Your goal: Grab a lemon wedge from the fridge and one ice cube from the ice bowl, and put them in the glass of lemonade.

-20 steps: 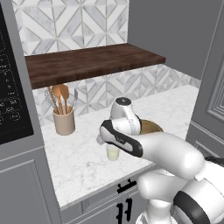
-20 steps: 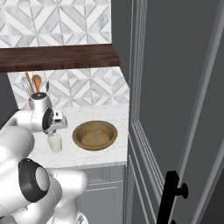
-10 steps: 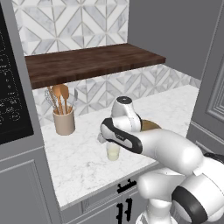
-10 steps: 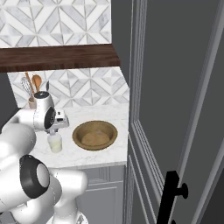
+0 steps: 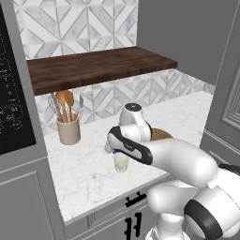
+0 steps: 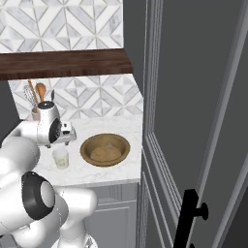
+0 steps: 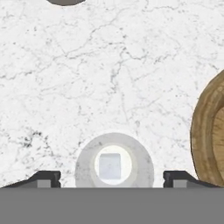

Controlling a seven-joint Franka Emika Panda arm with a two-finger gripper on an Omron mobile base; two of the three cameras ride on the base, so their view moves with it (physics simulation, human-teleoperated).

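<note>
The glass of lemonade (image 7: 84,162) stands on the white marble counter, directly under my gripper (image 7: 112,177). Both dark fingertips (image 7: 45,178) sit wide apart on either side of the glass with nothing between them, so the gripper is open. A pale square ice cube (image 7: 110,166) lies inside the glass. In the base views the glass (image 5: 121,163) (image 6: 61,158) sits just below my hand, with the gripper (image 6: 65,140) over it. The tan wooden ice bowl (image 6: 87,145) (image 7: 204,131) (image 5: 161,135) rests beside the glass. The fridge (image 6: 193,97) stands at the right. The lemon wedge is out of view.
A beige utensil crock (image 5: 69,131) with wooden spoons stands at the back of the counter under a dark wooden shelf (image 5: 98,65). A black oven panel (image 5: 14,112) sits on the left. The fridge door handle (image 6: 191,218) juts out near the counter's right end.
The jaws have gone from a narrow grip to wide open. The hand has risen slightly over the glass, and the ice cube now lies in the glass.
</note>
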